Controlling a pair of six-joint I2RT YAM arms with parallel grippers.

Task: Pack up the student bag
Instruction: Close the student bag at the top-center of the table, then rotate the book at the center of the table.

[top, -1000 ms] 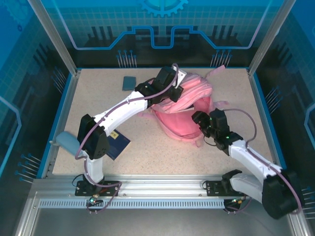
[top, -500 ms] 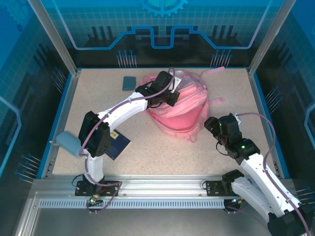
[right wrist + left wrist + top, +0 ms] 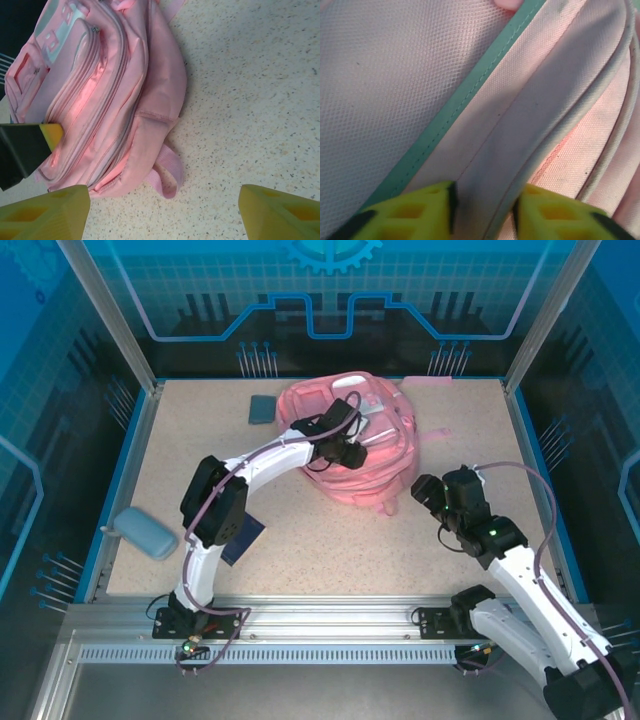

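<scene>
The student bag (image 3: 388,430) is a pink backpack lying front side up at the back middle of the table, its zip pockets and white patch facing up. My left gripper (image 3: 345,447) rests on its middle. In the left wrist view the yellow fingers (image 3: 425,212) of the left gripper (image 3: 482,210) stand apart over a pale piped seam of the bag (image 3: 395,75), gripping nothing. My right gripper (image 3: 428,492) hovers open over bare table just right of the bag's near corner. In the right wrist view the right gripper (image 3: 162,205) spreads wide below the bag (image 3: 100,90) and its pink strap loop (image 3: 170,172).
A small dark grey-blue flat item (image 3: 262,408) lies at the back left of the bag. A pale blue pouch (image 3: 148,533) sits at the table's left edge, and a dark blue book (image 3: 242,536) lies under the left arm. Bare tabletop (image 3: 330,550) lies in front of the bag.
The bag has gone from standing with its mouth up to lying flat, front up. My left gripper moved nearer with it and opened. My right arm pulled back to the right.
</scene>
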